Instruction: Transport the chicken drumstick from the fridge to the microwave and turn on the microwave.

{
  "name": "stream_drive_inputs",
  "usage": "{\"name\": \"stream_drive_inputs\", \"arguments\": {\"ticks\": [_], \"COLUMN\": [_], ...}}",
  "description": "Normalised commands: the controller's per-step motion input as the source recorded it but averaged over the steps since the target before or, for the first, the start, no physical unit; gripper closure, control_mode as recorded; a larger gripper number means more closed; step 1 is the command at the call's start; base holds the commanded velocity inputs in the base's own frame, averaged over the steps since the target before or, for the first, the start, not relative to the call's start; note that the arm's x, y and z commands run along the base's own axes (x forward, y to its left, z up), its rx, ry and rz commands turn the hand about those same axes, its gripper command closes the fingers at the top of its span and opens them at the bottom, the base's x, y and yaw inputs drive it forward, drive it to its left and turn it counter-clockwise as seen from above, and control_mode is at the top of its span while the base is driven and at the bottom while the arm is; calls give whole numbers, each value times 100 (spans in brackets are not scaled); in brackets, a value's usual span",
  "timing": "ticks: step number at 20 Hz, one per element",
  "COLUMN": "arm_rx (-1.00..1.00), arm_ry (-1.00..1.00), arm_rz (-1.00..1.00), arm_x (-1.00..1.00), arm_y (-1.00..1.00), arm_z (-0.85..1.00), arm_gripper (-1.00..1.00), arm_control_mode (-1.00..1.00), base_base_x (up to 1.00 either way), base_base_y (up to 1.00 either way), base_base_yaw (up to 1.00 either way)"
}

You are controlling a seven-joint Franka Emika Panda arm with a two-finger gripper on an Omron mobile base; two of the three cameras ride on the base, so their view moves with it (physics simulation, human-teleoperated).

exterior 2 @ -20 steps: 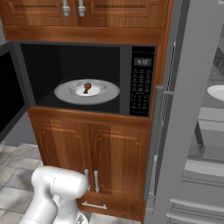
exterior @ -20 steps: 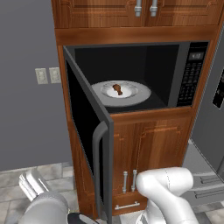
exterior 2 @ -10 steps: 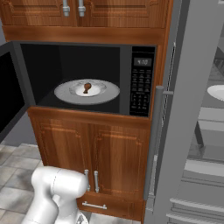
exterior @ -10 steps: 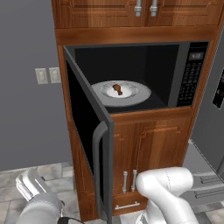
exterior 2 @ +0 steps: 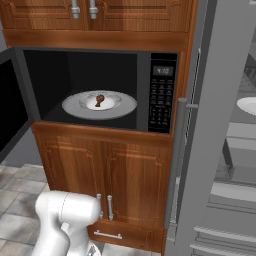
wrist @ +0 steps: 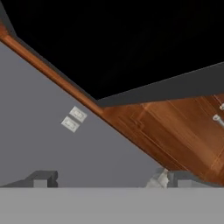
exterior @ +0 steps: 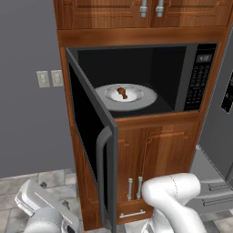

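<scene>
**Q:** So where's the food at?

**Me:** Left base view: the chicken drumstick (exterior: 122, 93) lies on the round white turntable (exterior: 145, 98) inside the microwave (exterior: 136, 79), door (exterior: 93, 141) swung wide open toward me with its curved handle (exterior: 104, 177) facing out. That side also gets 2 wall plates (exterior: 50, 78) on the grey wall, which the right side doesn't show.

**Q:** And from the right?

**Me:** Right base view has the same drumstick on the turntable, plus the black button panel (exterior 2: 161, 96) head-on and the fridge (exterior 2: 220, 150) just right of it. Wood cabinet doors (exterior 2: 107, 180) sit below the microwave.

**Q:** Your claw?

**Me:** Hand view: my claw (wrist: 109, 178) is spread wide, nothing between the 2 tips, tilted down low near the dark door and the wood cabinet, well apart from the drumstick. The 2 wall plates show here too.
</scene>
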Motion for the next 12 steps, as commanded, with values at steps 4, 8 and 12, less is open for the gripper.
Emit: {"name": "stream_drive_inputs", "arguments": {"ticks": [4, 8, 12], "arm_rx": [-1, 0, 1], "arm_ry": [-22, -20, -15], "arm_rz": [0, 0, 0], "arm_x": [36, 31, 22], "arm_y": [7, 7, 3], "arm_z": [-15, -10, -5], "arm_gripper": [-100, -100, -100], "arm_control_mode": [-100, -100, -100], "base_base_x": [0, 0, 0], "base_base_y": [0, 0, 0], "base_base_yaw": [0, 0, 0]}}
